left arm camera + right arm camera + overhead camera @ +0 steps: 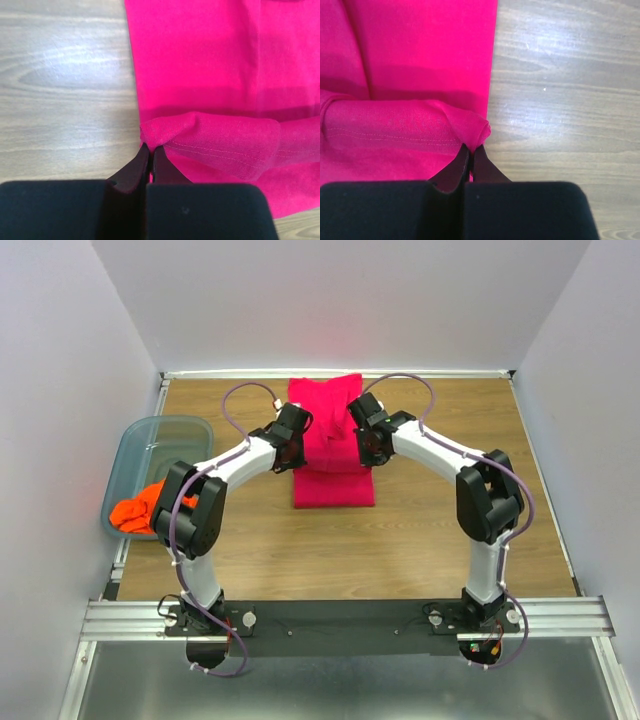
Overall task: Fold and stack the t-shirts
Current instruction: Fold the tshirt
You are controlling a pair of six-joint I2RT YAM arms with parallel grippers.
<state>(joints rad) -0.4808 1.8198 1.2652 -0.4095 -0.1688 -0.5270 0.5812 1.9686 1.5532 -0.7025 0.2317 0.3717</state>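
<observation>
A magenta-pink t-shirt (333,485) lies as a narrow folded strip at the back middle of the wooden table. My left gripper (150,146) is shut on a pinched fold at the left edge of that pink t-shirt (200,75), lifting a hemmed flap over the cloth below. Opposite it, my right gripper (471,147) is shut on the matching corner at the right edge of the pink t-shirt (420,60). In the top view the left gripper (305,438) and right gripper (354,435) are at the strip's left and right edges. The orange t-shirt (140,508) lies crumpled in the bin.
A translucent blue-grey plastic bin (165,435) stands at the table's left edge. White walls close in the back and sides. Bare wood (330,550) stretches in front of the pink strip toward the arm bases.
</observation>
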